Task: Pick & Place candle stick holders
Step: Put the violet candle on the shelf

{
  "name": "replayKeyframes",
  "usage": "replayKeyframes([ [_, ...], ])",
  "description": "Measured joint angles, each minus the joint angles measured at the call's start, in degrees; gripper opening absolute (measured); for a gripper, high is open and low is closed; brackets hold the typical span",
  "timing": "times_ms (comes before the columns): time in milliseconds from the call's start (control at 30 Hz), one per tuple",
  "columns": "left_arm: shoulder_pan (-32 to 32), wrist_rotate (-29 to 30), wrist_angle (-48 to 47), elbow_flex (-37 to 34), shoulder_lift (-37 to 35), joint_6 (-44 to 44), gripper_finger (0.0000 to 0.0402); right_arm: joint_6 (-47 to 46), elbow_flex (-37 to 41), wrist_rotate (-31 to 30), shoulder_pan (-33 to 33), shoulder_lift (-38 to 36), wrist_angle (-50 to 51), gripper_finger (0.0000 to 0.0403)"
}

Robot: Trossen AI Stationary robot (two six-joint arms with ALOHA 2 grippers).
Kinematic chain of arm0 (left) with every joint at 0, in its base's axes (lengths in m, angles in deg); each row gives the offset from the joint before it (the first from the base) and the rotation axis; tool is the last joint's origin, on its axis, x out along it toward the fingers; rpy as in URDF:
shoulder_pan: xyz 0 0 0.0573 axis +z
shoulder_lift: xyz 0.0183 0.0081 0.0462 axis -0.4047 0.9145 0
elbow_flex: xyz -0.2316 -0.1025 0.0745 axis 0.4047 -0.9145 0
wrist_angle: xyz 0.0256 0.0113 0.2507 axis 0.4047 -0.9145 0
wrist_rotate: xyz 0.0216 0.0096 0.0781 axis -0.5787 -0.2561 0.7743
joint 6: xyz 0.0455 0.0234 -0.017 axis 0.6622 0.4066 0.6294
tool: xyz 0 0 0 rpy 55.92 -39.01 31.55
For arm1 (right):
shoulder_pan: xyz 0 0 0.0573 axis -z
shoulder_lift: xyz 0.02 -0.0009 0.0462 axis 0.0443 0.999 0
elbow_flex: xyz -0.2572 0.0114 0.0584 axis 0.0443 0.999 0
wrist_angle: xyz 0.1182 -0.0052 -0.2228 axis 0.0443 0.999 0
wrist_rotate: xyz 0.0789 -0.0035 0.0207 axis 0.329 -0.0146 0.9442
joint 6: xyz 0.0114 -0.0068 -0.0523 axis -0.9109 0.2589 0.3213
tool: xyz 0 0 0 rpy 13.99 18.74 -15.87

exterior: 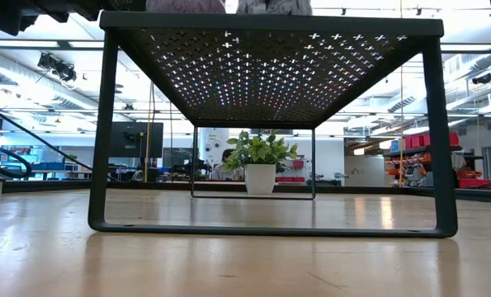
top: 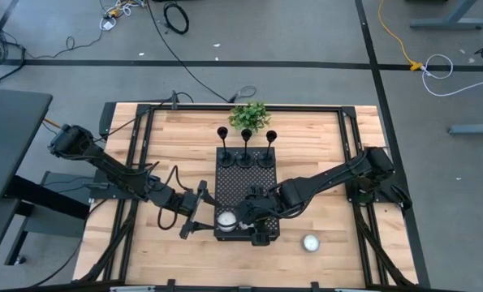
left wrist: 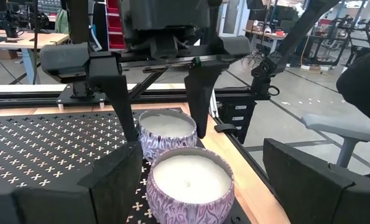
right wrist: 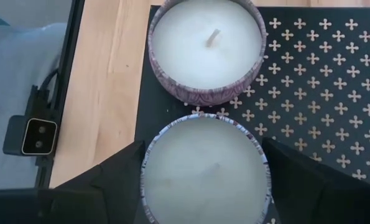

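Observation:
Three black candle stick holders [top: 246, 148] stand upright on their round bases in a row at the far end of the black perforated tray [top: 241, 182]. No gripper is near them. My right gripper [top: 253, 217] slants down over the tray's near end, opening around a white candle in a patterned tin [right wrist: 203, 168]. A second such candle [top: 226, 219] stands on the tray's near left corner. My left gripper [top: 196, 211] is level at the tray's left side, open. This candle [left wrist: 191, 180] stands between the lines of its fingers, untouched as far as shows. My right gripper is letting go of the candle tin by its round wall [left wrist: 144, 134], opening the two fingers, one on each side. The fingers [left wrist: 125, 118] slant down from above, coming from the table's right. The tin is upright; the nearer candle hides whether its bottom rests on the tray.
A third candle [top: 310, 242] sits on the wooden table near the front, right of the tray. A small potted plant [top: 249, 116] stands behind the tray. The tray is a raised stand on legs [exterior: 101, 132]. Black rails [top: 135, 162] run along the table's sides.

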Motion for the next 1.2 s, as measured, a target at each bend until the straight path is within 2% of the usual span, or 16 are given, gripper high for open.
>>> replayKeyframes([
  [567,0.0,0.0,0.0,0.0,0.0,-0.3,0.033,1.0,0.0,0.0,0.0,0.0,0.0,0.0313],
  [833,0.0,0.0,0.0,0.0,0.0,-0.4,0.033,1.5,0.1,2.5,0.3,0.2,-0.1,0.0334],
  [1200,0.0,0.0,0.0,0.0,0.0,-0.4,0.033,2.0,0.1,0.5,1.1,0.1,-0.9,0.037],
])
